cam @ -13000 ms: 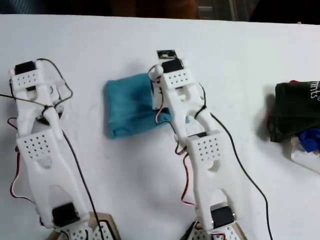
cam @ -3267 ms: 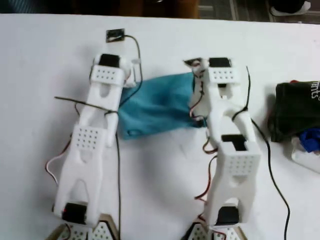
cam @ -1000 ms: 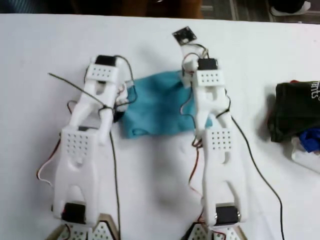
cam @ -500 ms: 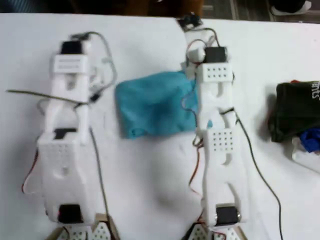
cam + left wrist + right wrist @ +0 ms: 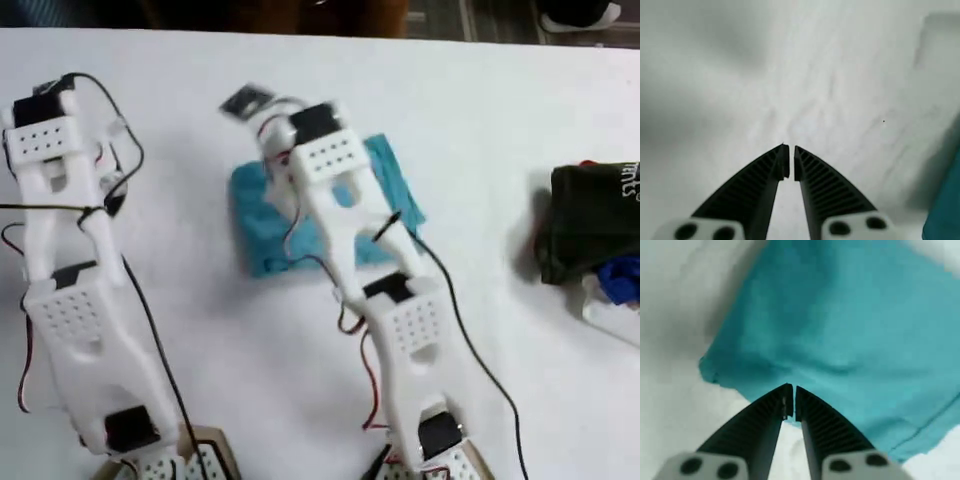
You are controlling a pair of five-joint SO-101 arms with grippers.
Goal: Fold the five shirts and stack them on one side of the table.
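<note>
Jaws were pressed together on both arms: left gripper (image 5: 789,161) over white table (image 5: 815,75). The right gripper (image 5: 790,401) hovered above teal shirt (image 5: 850,325).

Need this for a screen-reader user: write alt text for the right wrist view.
A folded teal cloth shirt lies on a white table, seen from the right arm's wrist. The black ribbed end effector, shut, points at the shirt's edge.
</note>
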